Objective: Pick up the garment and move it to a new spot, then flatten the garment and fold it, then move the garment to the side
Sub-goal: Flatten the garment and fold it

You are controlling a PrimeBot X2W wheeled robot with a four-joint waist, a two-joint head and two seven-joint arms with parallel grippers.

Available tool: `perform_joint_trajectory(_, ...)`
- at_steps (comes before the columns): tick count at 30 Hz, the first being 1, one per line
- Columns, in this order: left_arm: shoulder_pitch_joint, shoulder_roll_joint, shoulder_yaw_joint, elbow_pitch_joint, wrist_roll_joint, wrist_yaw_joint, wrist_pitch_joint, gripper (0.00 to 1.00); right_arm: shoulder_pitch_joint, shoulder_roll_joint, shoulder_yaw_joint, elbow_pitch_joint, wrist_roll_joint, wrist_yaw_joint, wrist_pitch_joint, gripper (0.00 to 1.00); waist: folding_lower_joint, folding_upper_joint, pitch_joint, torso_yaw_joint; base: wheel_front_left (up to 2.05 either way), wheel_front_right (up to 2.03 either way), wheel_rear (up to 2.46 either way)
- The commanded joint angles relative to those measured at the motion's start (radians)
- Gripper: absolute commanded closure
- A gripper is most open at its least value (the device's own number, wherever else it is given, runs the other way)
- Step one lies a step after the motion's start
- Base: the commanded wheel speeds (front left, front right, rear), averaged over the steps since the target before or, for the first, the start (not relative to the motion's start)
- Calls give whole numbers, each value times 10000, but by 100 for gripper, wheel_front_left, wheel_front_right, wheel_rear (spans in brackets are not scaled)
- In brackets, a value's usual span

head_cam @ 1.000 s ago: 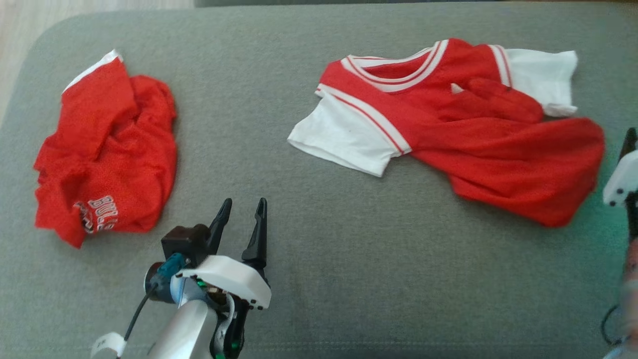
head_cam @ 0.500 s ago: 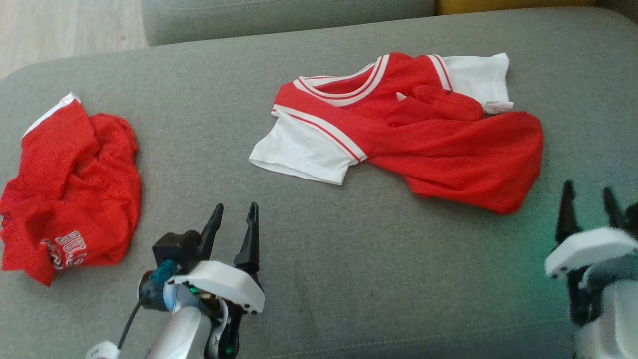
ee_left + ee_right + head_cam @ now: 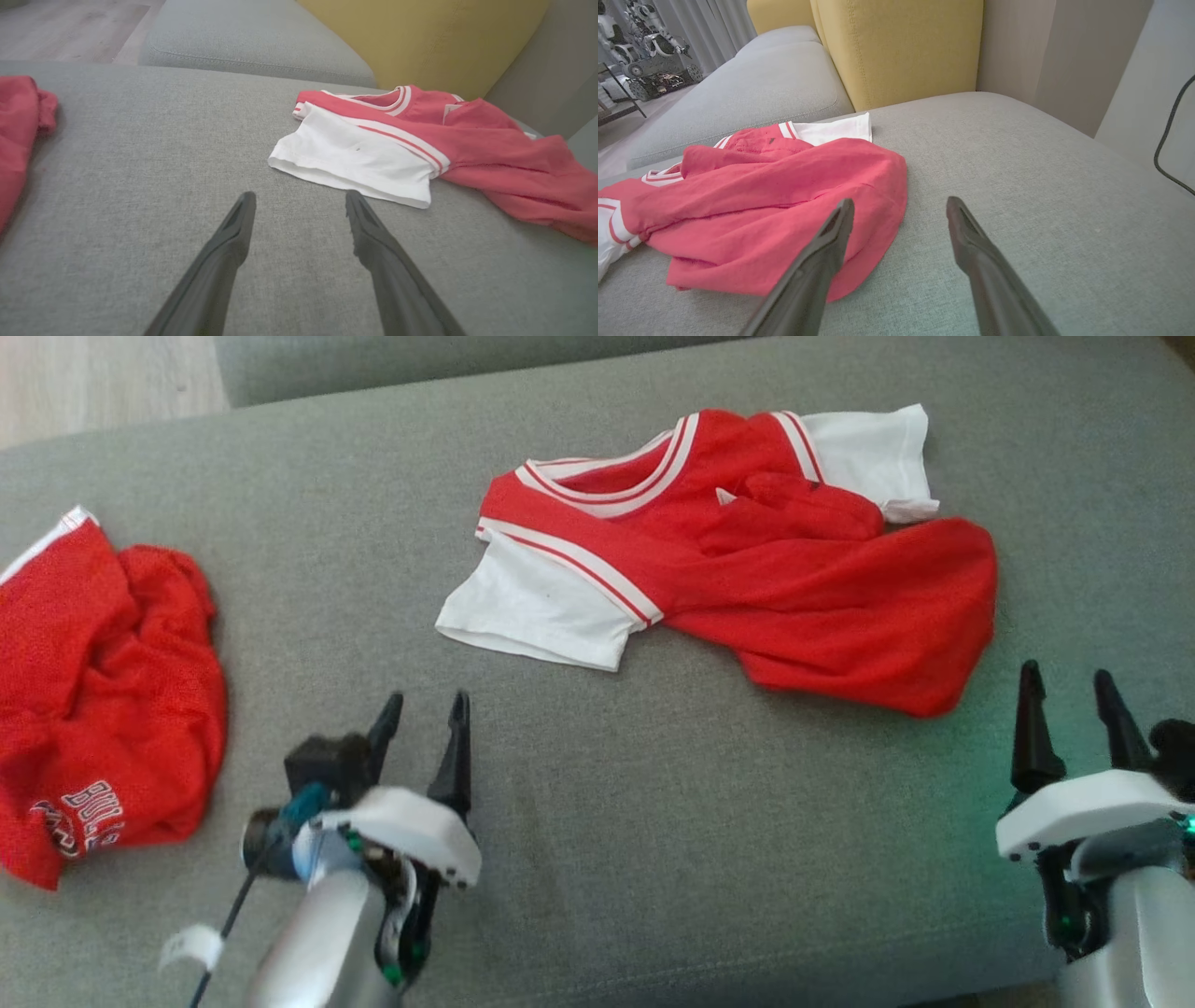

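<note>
You have a grey sofa seat [image 3: 653, 784] holding a jersey [image 3: 747, 569] and a crumpled red garment [image 3: 103, 691], wood floor [image 3: 103, 378] beyond. Left gripper [image 3: 428, 698], right gripper [image 3: 1067, 670]: fingers apart, empty. Wrist views add a yellow cushion [image 3: 901, 46].

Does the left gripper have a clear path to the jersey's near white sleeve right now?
Probably yes: the left gripper is open and empty, and bare grey cushion lies between it and the white sleeve.

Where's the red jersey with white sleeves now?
In the head view, the red jersey with white sleeves lies rumpled on the grey sofa cushion, centre-right, just left of the right gripper.
</note>
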Motion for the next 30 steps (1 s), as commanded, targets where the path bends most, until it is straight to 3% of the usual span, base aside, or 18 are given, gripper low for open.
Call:
perform_joint_trajectory(1,-984,69,255,138,218,-19,-124,0,-160,-75,383,-411,114,21,-95,0,0,-1,173,-82,0,0,0)
perform_joint_trajectory(8,-3086,144,-42,2310,752,92,275,0,-360,-75,862,-512,156,21,-234,0,0,-1,587,-425,0,0,0)
perform_joint_trajectory(13,-4243,366,-337,3877,1258,413,750,0,-501,-74,1149,-535,218,21,-319,0,0,-1,796,-754,0,0,0)
perform_joint_trajectory(18,-4791,443,-501,4852,1479,622,948,0,-534,-74,1217,-510,265,21,-405,0,0,-1,866,-905,0,0,0)
perform_joint_trajectory(25,-5221,418,-609,5933,1423,512,893,0,-614,-74,1173,-429,329,21,-502,0,0,-1,939,-990,0,0,0)
perform_joint_trajectory(26,-5254,397,-632,6066,1389,425,928,12,-627,-74,1155,-417,328,21,-510,0,0,-1,949,-981,0,0,0)
perform_joint_trajectory(27,-5283,370,-650,6171,1339,307,944,94,-641,-74,1134,-404,325,21,-517,0,0,-1,954,-968,0,0,0)
perform_joint_trajectory(28,-5306,342,-668,6248,1285,179,931,100,-656,-74,1106,-385,320,21,-519,0,0,-1,954,-950,0,0,0)
perform_joint_trajectory(30,-5348,282,-657,6333,1146,0,825,100,-694,-74,998,-327,303,21,-508,0,0,-1,945,-881,0,0,0)
